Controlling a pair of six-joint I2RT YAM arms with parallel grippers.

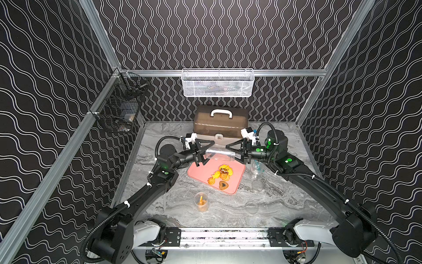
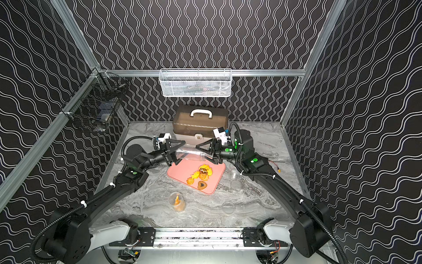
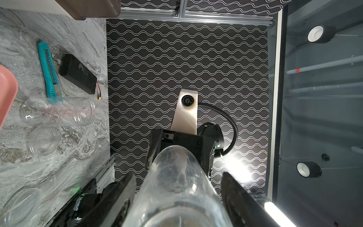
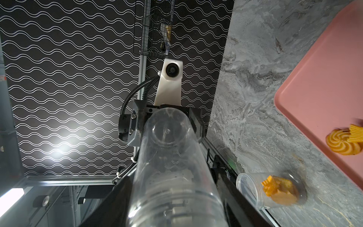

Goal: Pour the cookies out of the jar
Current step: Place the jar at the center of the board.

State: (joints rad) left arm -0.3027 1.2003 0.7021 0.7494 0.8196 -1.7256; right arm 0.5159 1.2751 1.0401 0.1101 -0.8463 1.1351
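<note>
Pouring seems done: the cookies (image 1: 222, 177) lie on the pink tray (image 1: 198, 170), at 6 o'clock of the empty-looking jar (image 1: 220, 153). Your right gripper (image 1: 233, 153) grasps it; for the left gripper (image 1: 209, 152), you cannot tell.

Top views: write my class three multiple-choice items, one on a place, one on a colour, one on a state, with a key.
1. Where do the loose cookies lie? A on the tray B in the white basket C on the box
2. What colour is the tray? A blue B pink C green
3. How is the jar between the left claw and right claw? A upright, full B capped, on the table C level, empty
Key: 1 A, they rest on its surface; 2 B, its bare part shows pink; 3 C, it hangs sideways and the wrist views see through it.
</note>
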